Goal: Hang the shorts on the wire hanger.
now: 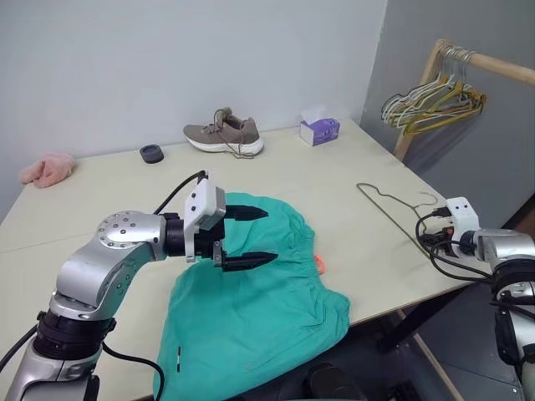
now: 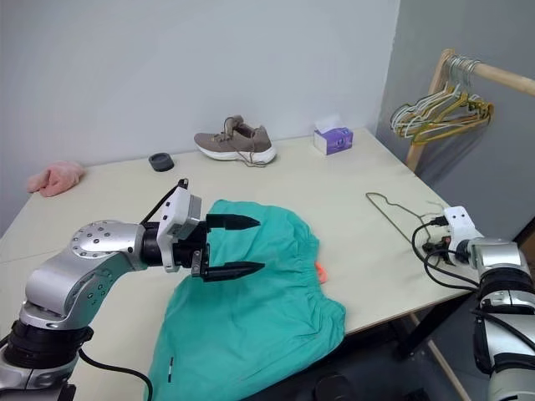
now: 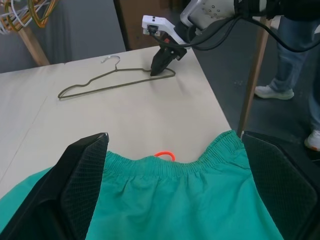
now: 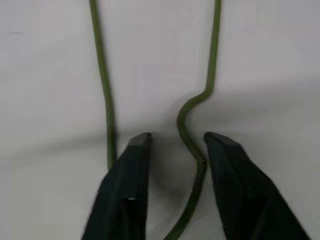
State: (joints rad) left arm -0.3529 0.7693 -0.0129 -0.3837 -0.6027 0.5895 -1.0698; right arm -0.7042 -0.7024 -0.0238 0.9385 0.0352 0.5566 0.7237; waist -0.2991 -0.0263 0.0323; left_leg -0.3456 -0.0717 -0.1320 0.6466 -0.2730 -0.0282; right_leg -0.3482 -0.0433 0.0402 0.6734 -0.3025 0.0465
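The teal-green shorts (image 1: 251, 292) lie spread on the table's near side, with the waistband toward the right and the orange drawstring tip (image 1: 321, 265) poking out. My left gripper (image 1: 270, 236) hovers open well above the shorts, fingers pointing right with nothing between them. The olive wire hanger (image 1: 393, 205) lies flat near the table's right edge. My right gripper (image 4: 177, 136) is down at the hanger's near end. Its fingers stand a little apart, with one bent stretch of the wire (image 4: 182, 120) between them against one pad. The other wire strand runs under the opposite finger (image 4: 130, 170).
A brown shoe (image 1: 224, 134), a purple tissue box (image 1: 319, 129), a small black cap (image 1: 151, 153) and a pink fluffy item (image 1: 48, 169) sit along the far side. Bunched white and yellow hangers (image 1: 430, 104) hang on a wooden rail beyond the right corner. A person's legs (image 3: 300, 50) stand nearby.
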